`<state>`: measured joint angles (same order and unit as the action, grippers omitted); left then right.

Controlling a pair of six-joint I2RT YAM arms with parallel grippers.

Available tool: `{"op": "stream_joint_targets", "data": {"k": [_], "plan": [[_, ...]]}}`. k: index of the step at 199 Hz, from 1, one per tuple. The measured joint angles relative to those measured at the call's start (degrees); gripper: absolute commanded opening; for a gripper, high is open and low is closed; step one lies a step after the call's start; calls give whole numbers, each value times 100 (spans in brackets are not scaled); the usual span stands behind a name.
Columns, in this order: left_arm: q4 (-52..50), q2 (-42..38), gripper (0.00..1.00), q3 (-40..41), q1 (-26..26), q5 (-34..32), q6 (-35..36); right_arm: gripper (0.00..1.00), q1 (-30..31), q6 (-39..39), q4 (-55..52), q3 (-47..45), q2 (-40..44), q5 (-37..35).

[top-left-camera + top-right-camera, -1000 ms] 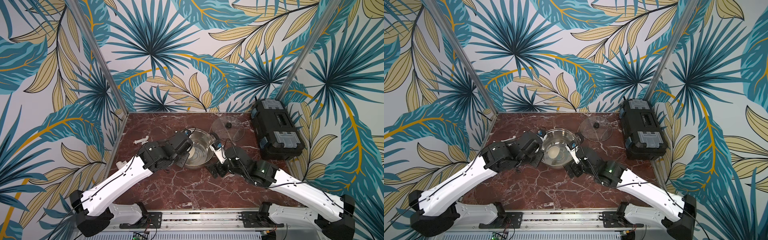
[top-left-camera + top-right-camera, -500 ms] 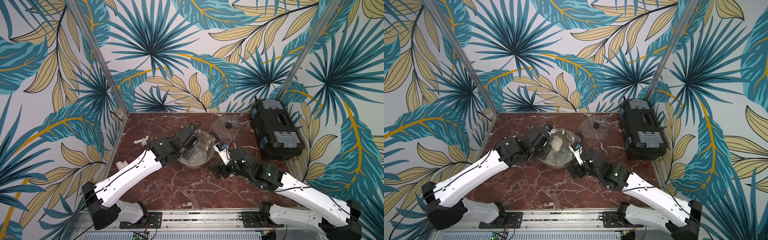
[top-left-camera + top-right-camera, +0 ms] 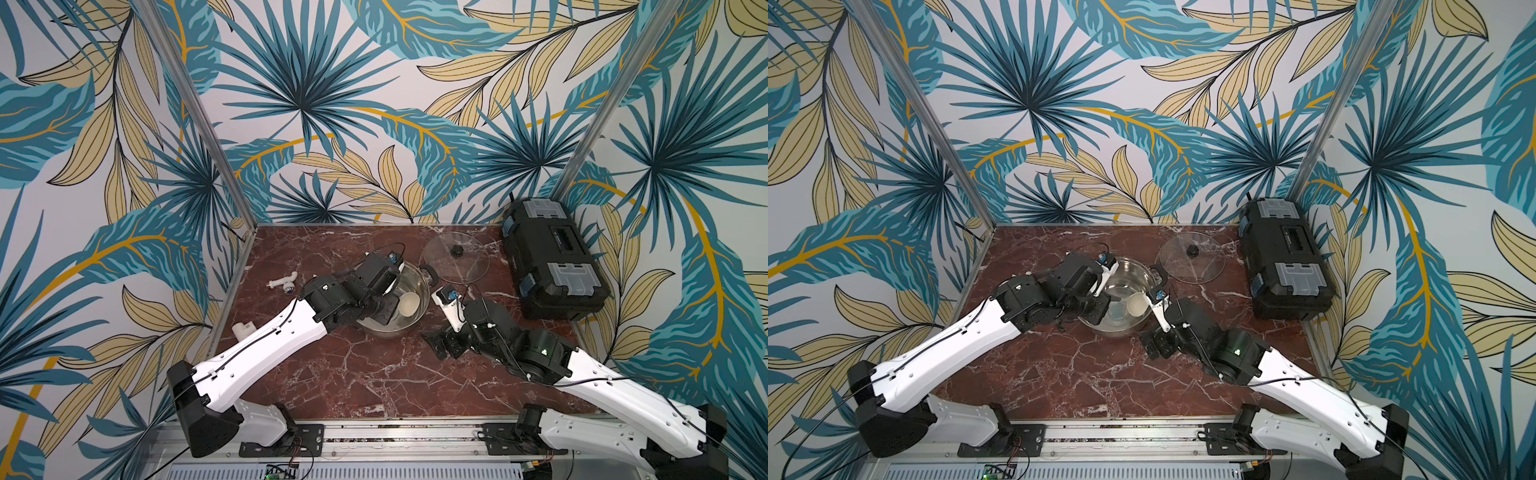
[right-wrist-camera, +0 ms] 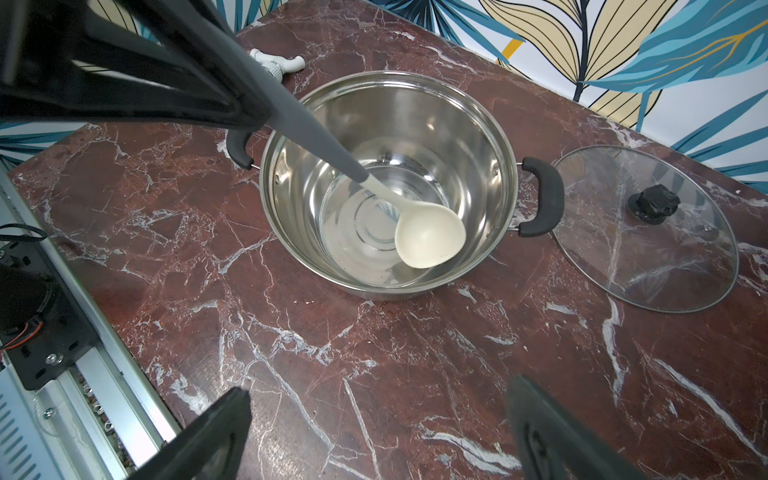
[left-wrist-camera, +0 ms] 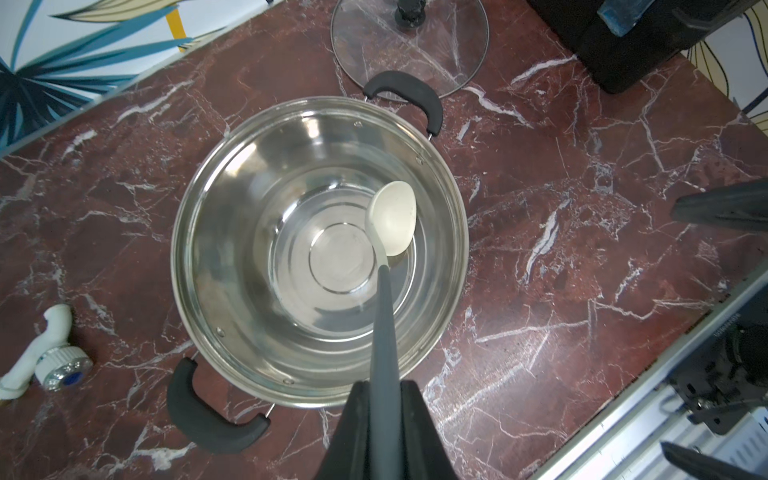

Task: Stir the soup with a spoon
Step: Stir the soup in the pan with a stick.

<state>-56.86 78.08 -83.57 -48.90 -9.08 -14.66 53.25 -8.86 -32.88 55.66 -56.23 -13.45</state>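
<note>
Dipping into the bare steel pot (image 3: 415,286) just below mid-frame in both top views, the spoon (image 3: 409,304) has its cream bowl by the pot's right-hand wall. The left gripper (image 5: 384,386) is clamped on its grey handle; the right gripper (image 4: 378,390) gapes wide, holding nothing, over the counter (image 4: 374,353) lower right of the pot.

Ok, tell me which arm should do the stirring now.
Left. The left gripper is shut on the spoon by its grey handle, with the cream bowl down inside the pot. The right gripper hangs open and empty beside the pot.
</note>
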Motion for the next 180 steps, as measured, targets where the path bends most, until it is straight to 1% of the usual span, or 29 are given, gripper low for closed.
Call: {"op": "stream_joint_targets", "data": {"k": [23, 48, 78, 101, 150, 180], "plan": [[-343, -295, 0, 52, -2, -24, -59, 99, 0, 13, 0, 0, -87, 24], [-776, -501, 0, 52, 0, -278, -79, 99, 0, 11, 0, 0, -155, 70], [-1250, -446, 0, 48, 0, -697, -70, 100, 0, 9, 2, 2, -219, 142], [-1504, -256, 0, -2, 0, -1049, -11, 100, 0, 7, 2, 2, -240, 177], [-1412, 162, 0, -138, 0, -1491, 103, 99, 0, -11, 2, 2, -238, 192], [-1029, 291, 0, -269, 0, -1650, 153, 100, 0, -35, 2, -2, -173, 188]]}}
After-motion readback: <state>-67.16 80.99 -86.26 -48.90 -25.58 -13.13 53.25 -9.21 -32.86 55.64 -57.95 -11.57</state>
